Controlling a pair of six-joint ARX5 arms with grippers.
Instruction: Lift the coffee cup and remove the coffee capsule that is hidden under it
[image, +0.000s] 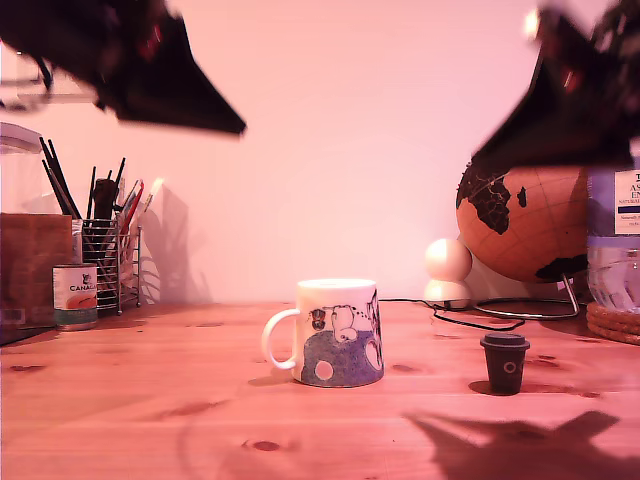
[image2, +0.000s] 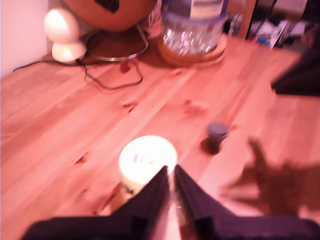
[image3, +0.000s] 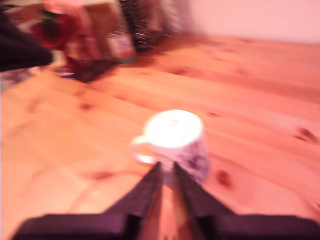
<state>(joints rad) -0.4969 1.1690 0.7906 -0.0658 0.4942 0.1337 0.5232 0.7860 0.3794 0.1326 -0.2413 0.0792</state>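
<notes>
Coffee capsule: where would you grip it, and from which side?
Grip the coffee capsule across its tapered body just under the wider rim, coming straight down from above. It stands upright and alone on the table, well clear of the coffee cup on the exterior view's left, so either end effector probably fits around it.

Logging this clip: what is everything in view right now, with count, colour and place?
coffee cup: one, white with grey-blue band, mid-table.
coffee capsule: one, dark, standing in the open to the exterior view's right of the cup, apart from it.
tin can: one, printed, exterior view's left.
wire pen holder: one, dark pens inside, behind the can.
globe: one, tan and black, exterior view's right rear.
white rounded object: one, beside the globe.
cable: one, black, by the globe's stand.
clear water bottle: one, on a woven mat, exterior view's right edge.
table: one, wooden.
my first gripper: black, shut, raised at exterior view's upper left.
my second gripper: black, shut, raised at upper right.
</notes>
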